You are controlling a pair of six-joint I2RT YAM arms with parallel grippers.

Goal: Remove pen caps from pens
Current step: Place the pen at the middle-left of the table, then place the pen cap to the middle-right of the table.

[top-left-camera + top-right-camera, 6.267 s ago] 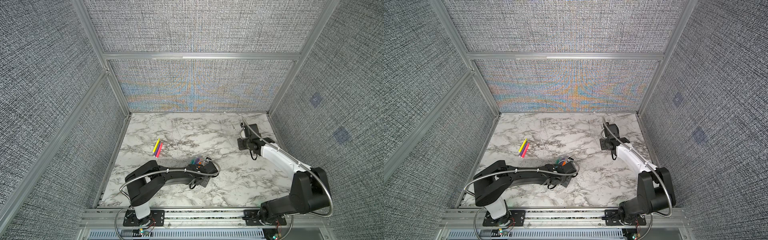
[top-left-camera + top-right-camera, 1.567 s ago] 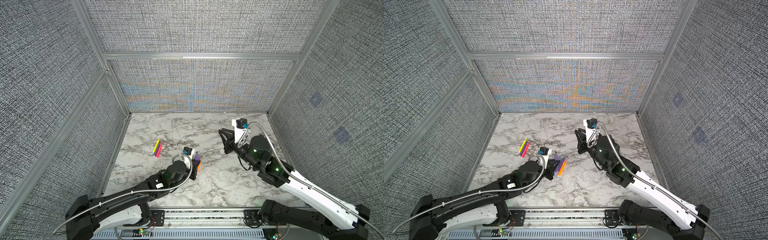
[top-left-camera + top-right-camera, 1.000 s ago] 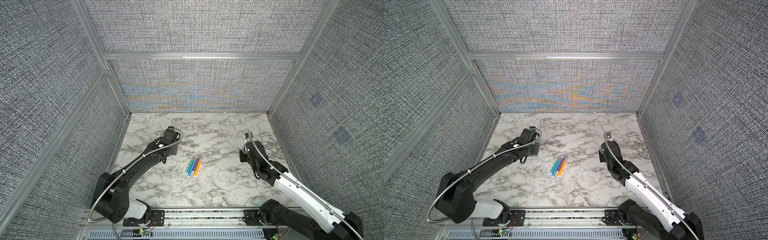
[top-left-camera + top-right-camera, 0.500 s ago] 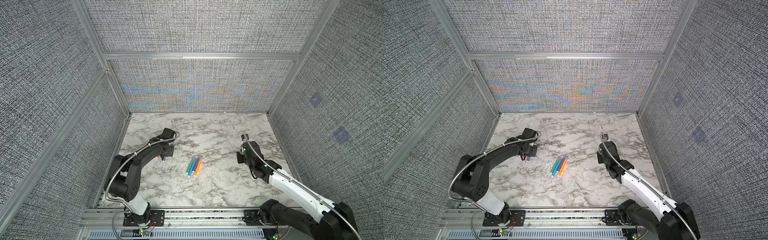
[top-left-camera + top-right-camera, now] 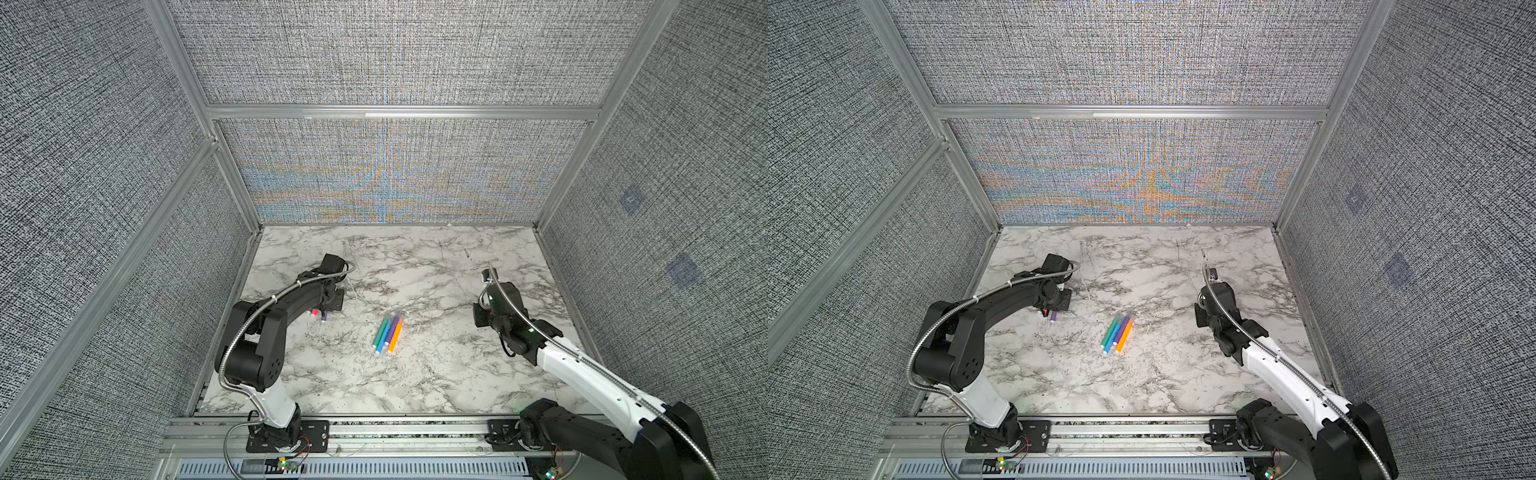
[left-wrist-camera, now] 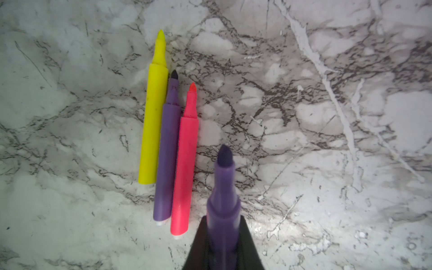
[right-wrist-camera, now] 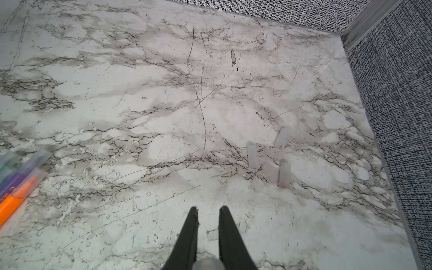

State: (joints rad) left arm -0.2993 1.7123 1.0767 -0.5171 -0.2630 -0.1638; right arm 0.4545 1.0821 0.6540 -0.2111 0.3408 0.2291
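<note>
Top views: your left hand (image 5: 332, 305) sits low over the surface (image 5: 415, 395) on its left side, and its grip is hidden here. Four capped pens (image 5: 388, 334) lie side by side mid-surface. Your right hand (image 5: 1200, 318) is low on the right, well apart from them.

Left wrist: your left hand (image 6: 223, 218) is clamped on the held purple pen (image 6: 224, 198), whose tip is bare. Just beside it lie the yellow pen (image 6: 153, 112), purple pen (image 6: 167, 152) and pink pen (image 6: 185, 159), uncapped and touching.

Right wrist: your right hand (image 7: 208, 210) is nearly closed with a slim gap at the tips. A pale held cap (image 7: 207, 263) sits between the jaws. Three loose caps (image 7: 252, 154) lie ahead.
</note>
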